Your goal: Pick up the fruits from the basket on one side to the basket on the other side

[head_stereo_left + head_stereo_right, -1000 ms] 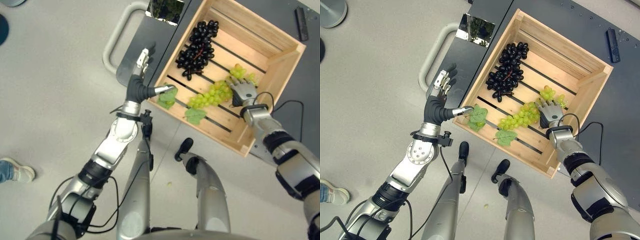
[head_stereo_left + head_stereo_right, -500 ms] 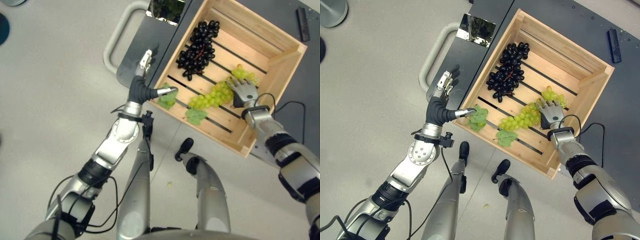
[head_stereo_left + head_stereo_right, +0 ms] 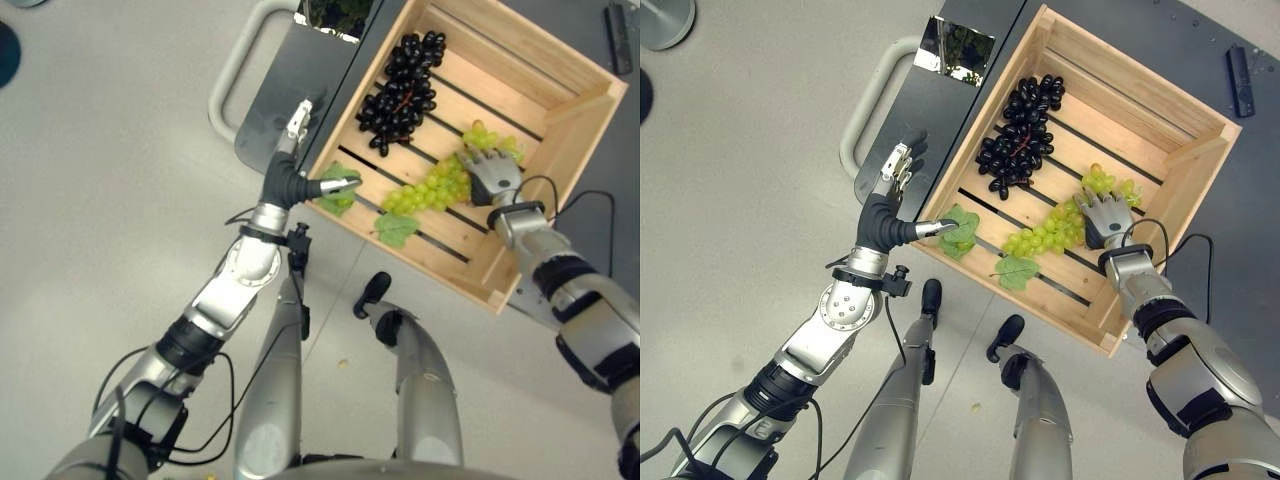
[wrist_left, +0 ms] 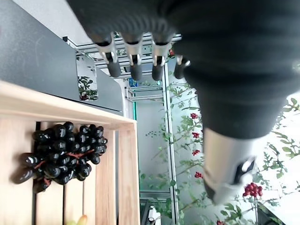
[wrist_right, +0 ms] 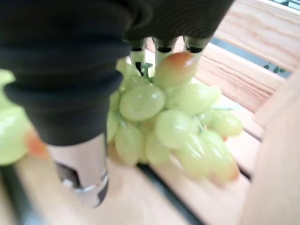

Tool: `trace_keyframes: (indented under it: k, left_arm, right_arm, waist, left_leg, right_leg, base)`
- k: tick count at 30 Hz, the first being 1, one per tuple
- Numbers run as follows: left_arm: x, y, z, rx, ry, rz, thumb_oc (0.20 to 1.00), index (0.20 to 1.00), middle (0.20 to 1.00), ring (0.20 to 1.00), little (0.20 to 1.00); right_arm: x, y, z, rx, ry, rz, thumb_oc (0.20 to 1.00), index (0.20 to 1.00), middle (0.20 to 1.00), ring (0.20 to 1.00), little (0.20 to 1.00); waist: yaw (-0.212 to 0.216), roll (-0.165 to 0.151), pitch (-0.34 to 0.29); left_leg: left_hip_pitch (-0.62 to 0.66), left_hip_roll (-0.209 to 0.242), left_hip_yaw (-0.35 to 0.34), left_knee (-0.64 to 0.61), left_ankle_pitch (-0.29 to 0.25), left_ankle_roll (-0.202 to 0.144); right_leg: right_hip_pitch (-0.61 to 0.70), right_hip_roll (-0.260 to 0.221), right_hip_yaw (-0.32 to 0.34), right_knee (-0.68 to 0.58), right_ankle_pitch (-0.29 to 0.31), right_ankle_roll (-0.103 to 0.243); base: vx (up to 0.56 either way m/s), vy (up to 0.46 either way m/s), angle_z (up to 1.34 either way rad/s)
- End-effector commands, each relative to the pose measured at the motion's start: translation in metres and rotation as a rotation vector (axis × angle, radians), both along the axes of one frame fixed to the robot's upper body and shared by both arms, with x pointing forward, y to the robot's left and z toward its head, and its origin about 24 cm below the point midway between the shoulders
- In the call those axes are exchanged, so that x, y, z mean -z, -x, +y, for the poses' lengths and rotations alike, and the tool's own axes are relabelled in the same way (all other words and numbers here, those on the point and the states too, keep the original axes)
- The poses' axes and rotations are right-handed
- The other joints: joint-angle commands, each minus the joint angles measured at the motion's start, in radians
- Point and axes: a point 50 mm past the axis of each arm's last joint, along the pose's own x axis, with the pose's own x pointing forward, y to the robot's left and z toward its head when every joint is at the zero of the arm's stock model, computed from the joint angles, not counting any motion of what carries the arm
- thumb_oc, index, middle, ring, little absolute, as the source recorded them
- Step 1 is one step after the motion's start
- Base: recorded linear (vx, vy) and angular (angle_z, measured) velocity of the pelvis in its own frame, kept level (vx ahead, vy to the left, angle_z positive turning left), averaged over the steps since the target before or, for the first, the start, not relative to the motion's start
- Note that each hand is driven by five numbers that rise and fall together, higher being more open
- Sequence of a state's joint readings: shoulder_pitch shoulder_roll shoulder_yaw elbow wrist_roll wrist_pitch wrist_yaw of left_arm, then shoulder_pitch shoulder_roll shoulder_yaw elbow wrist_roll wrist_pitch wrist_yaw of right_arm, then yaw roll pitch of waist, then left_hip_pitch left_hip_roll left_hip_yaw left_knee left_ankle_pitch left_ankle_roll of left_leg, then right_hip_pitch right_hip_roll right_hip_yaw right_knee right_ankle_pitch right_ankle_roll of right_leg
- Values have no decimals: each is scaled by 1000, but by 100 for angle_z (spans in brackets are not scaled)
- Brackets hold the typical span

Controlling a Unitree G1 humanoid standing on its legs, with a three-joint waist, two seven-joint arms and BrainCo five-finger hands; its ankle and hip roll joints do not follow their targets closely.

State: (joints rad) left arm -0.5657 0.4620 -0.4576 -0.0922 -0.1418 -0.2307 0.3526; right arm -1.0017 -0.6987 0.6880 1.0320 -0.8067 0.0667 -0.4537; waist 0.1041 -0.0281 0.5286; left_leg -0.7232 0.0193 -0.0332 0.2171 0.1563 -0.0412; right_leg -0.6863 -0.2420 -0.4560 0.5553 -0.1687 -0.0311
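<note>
Little has moved since a second ago: the right robot hand (image 3: 1104, 217) still lies on the green grapes (image 3: 1050, 234) in the wooden crate (image 3: 1137, 100), and the left robot hand (image 3: 888, 212) still hangs at the crate's near-left corner. From the right wrist view I cannot tell whether the right robot hand's fingers grip the bunch. Fingers of the left robot hand are straight and hold nothing, its thumb over a green leaf (image 3: 959, 231), while the black grapes (image 3: 1017, 137) lie further back on the slats.

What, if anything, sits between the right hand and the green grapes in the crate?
Nothing visible. The right hand is already down on the green grapes inside the wooden crate; the black grapes lie apart, toward the crate's far side.
</note>
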Motion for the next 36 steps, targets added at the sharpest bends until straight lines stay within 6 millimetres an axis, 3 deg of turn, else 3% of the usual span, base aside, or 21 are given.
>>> trace_keyframes:
  k: [1,14,15,16,17,25,36]
  left_arm:
    - [-24,24,-13,116,87,-141,1000,1000,1000,1000,1000]
    - [-23,26,-7,93,97,-141,1000,1000,1000,1000,1000]
    - [-24,26,-6,85,103,-143,1000,1000,1000,1000,1000]
    - [-24,26,-6,85,103,-143,1000,1000,1000,1000,1000]
    - [-24,26,-5,81,108,-143,1000,1000,1000,1000,1000]
    - [-26,25,-3,68,120,-148,1000,1000,1000,1000,1000]
    - [-26,24,-2,63,112,-148,1000,1000,1000,1000,1000]
  right_arm:
    - [-17,4,-32,127,56,0,1000,1000,1000,1000,1000]
    - [-39,3,-36,150,40,-37,1000,1000,1000,1000,1000]
    - [-38,2,-36,151,31,-24,570,570,570,570,570]
    - [-38,2,-35,151,31,-24,476,476,476,476,476]
    - [-36,2,-36,153,30,-16,200,200,200,200,200]
    - [-17,1,-33,168,26,80,200,200,200,200,200]
    - [-13,0,-30,160,1,89,200,200,200,200,200]
  waist:
    - [13,68,-9]
    - [16,66,-9]
    - [14,66,-9]
    - [14,65,-9]
    - [13,64,-9]
    - [4,61,-9]
    - [-3,56,-9]
  left_leg:
    - [5,5,25,92,-145,-15]
    - [-84,-6,16,111,-146,-18]
    - [-89,-6,16,115,-149,-17]
    - [-90,-6,17,115,-149,-17]
    - [-91,-6,17,115,-151,-16]
    - [-93,-5,22,118,-155,-14]
    - [-73,-1,28,108,-154,-14]
  right_leg:
    - [39,-41,41,-149,105,174]
    - [-40,-53,37,-122,105,177]
    - [-48,-53,39,-118,102,176]
    - [-49,-53,39,-118,102,176]
    - [-51,-53,40,-117,102,176]
    - [-58,-53,44,-114,100,174]
    - [-43,-50,43,-122,103,174]
  base:
    - [0,0,0]
    - [5,-1,2]
    - [0,0,0]
    - [0,0,0]
    - [0,0,0]
    - [0,0,0]
    - [0,0,0]
